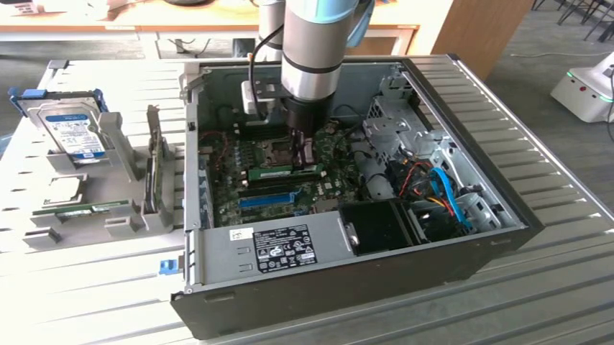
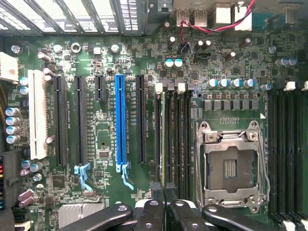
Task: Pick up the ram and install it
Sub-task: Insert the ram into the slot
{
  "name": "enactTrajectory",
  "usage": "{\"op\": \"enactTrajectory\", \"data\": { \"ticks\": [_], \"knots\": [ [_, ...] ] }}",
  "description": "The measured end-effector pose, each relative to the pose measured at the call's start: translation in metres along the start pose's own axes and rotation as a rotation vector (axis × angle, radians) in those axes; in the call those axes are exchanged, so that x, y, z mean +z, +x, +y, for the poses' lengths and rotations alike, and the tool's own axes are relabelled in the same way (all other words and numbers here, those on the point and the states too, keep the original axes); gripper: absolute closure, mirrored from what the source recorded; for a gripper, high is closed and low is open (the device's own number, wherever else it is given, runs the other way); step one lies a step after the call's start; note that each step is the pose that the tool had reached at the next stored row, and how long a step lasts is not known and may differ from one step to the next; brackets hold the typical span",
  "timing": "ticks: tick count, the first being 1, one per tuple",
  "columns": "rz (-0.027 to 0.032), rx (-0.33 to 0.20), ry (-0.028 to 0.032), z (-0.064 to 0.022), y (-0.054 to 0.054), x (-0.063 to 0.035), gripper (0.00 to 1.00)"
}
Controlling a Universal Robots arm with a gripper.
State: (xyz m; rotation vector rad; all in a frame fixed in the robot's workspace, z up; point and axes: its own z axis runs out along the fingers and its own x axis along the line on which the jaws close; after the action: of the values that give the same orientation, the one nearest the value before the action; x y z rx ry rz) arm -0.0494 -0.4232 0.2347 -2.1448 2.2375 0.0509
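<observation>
My gripper (image 1: 307,159) reaches down into the open computer case (image 1: 413,280), over the green motherboard (image 1: 336,154). The ram (image 1: 278,173), a narrow green stick with a pale label, stands on edge in a black memory slot beside the processor socket (image 2: 231,166). In the wrist view the ram (image 2: 166,139) appears as a thin edge running straight in between the black fingertips. My gripper (image 2: 163,188) is shut on the ram, the two fingertips nearly touching.
A long blue slot (image 2: 120,120) lies parallel to the memory slots. On the exterior view's left, grey holders carry a hard drive (image 1: 75,129), an upright grey card (image 1: 154,158) and another green stick (image 1: 91,210). Blue and orange cables (image 1: 443,192) crowd the case's right side.
</observation>
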Motion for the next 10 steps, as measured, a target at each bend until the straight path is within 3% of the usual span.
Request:
{"op": "enactTrajectory", "data": {
  "ticks": [10],
  "knots": [
    [0.0000, -0.017, -0.0009, 0.0000, 0.0000, -0.0001, 0.88]
  ]
}}
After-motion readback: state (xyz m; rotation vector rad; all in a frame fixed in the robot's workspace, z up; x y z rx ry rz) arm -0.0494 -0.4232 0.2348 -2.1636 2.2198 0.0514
